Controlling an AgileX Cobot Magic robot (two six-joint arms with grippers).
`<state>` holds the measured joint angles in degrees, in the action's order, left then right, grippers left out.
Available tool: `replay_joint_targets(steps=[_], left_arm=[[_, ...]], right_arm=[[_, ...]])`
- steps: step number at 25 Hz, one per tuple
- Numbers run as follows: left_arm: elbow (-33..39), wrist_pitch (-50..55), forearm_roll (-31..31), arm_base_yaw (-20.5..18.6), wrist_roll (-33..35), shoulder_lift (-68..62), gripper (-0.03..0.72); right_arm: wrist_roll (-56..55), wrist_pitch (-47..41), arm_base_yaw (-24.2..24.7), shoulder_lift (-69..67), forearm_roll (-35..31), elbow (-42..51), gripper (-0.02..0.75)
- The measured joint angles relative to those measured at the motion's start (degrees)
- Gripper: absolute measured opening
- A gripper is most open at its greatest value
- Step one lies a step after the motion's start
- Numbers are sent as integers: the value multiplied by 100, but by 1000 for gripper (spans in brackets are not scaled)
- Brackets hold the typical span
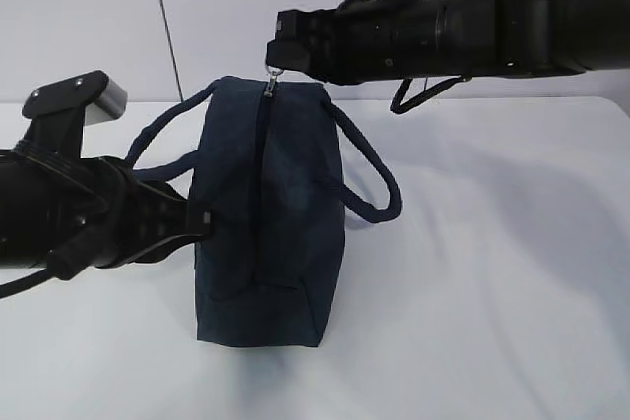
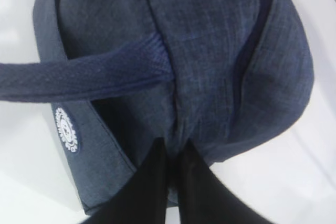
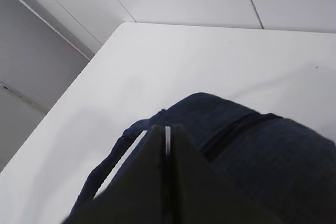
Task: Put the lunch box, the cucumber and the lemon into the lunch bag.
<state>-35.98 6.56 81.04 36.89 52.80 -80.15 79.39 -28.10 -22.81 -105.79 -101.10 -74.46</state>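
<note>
The dark navy lunch bag [image 1: 285, 213] stands in the middle of the white table, its zipper [image 1: 262, 184] running along the top as a dark closed line. My left gripper [image 1: 205, 219] pinches a fold of the bag's side fabric [image 2: 210, 51], its jaws shut [image 2: 173, 148] on the cloth. At the bag's far end my right gripper [image 1: 274, 54] is shut on the metal ring pull [image 1: 273, 74]; the ring [image 3: 167, 139] shows as a thin bright strip between the fingertips. The lunch box, the cucumber and the lemon are out of view.
One loop handle [image 1: 374, 179] lies out to the bag's right, the other [image 2: 79, 80] crosses the bag's left side above my left arm. The table's far left edge [image 3: 79, 77] meets a grey wall. Bare white tabletop [image 1: 492, 263] lies to the right.
</note>
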Motion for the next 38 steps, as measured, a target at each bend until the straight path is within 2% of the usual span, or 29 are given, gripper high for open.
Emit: replay_joint_targets(steps=[10,16,25,38], left_arm=[[0,136,-77,0,0,0,3],[0,186,-201,0,0,0,3],[0,218,-264,0,0,0,3],[0,223,-297,0,0,0,3]], right_arm=[[-62,-311,380,-436,-21,-222,-13],[-121,-591,452,-785,45,-675,-13],[-1192,-707,457,-1348,1367,-1681,-13],[-2336,-1450,782,-2161,2380,-2828,-13]])
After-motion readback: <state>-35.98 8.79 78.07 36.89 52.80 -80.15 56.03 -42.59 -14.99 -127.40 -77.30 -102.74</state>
